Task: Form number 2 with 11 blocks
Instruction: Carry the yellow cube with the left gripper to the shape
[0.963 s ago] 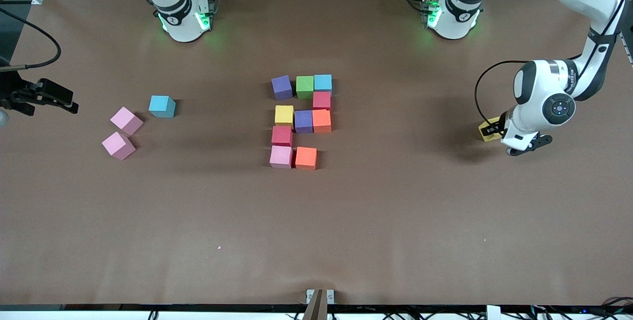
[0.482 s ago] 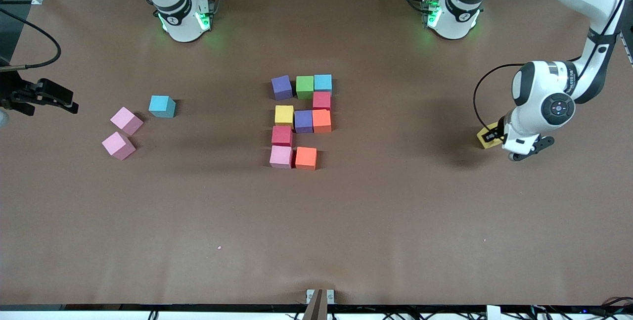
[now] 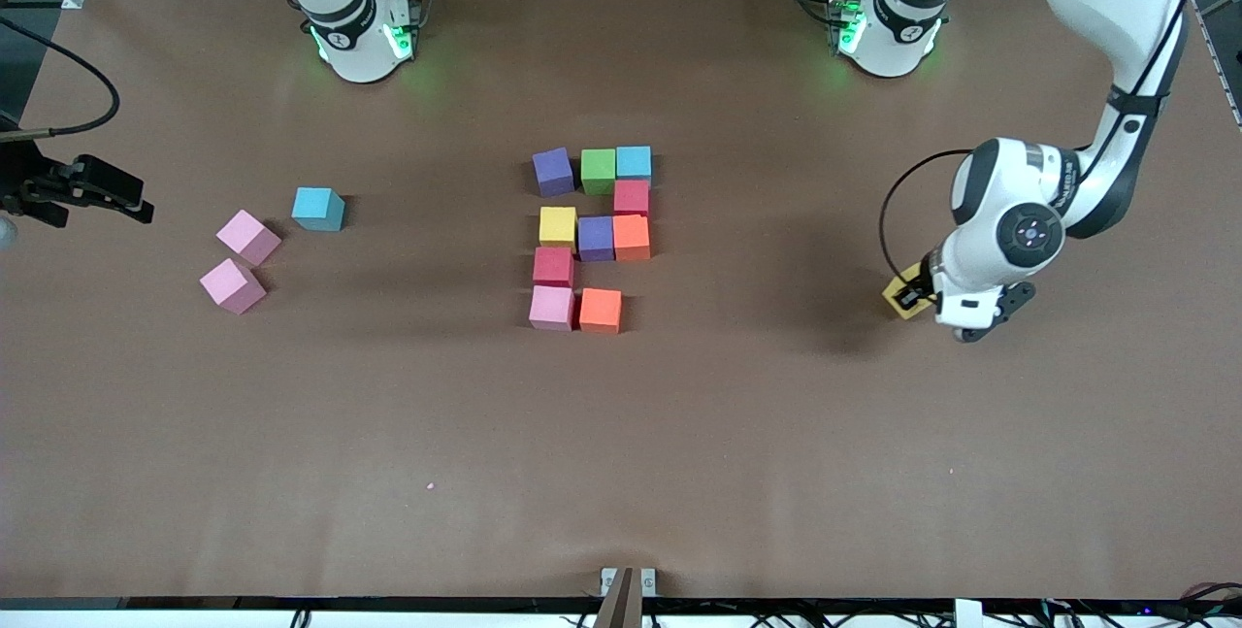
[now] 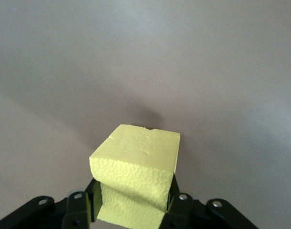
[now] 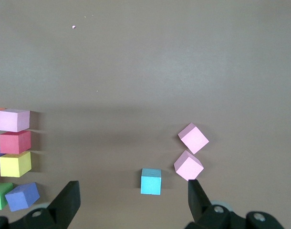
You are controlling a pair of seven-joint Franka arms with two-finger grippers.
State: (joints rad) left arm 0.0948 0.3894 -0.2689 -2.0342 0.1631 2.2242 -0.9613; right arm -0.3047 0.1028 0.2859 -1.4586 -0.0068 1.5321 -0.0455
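My left gripper [image 3: 913, 299] [image 4: 131, 206] is shut on a yellow block [image 3: 905, 301] [image 4: 138, 161] and holds it above bare table toward the left arm's end. In the middle of the table several blocks sit packed together: purple [image 3: 553, 171], green [image 3: 598, 171] and light blue [image 3: 634, 163] in the farthest row, then red [image 3: 631, 197], yellow [image 3: 557, 226], purple [image 3: 595, 238], orange [image 3: 631, 237], red [image 3: 553, 266], pink [image 3: 551, 308] and orange [image 3: 600, 310]. My right gripper [image 3: 116, 196] [image 5: 131, 202] waits open, holding nothing, at the right arm's end.
Three loose blocks lie toward the right arm's end: a light blue one [image 3: 318, 209] [image 5: 150, 181] and two pink ones [image 3: 248, 237] [image 3: 232, 285]. A small metal fitting [image 3: 627, 582] sits at the table's near edge.
The left gripper finished closing on the yellow block and carried it toward the middle of the table. The right arm has not moved.
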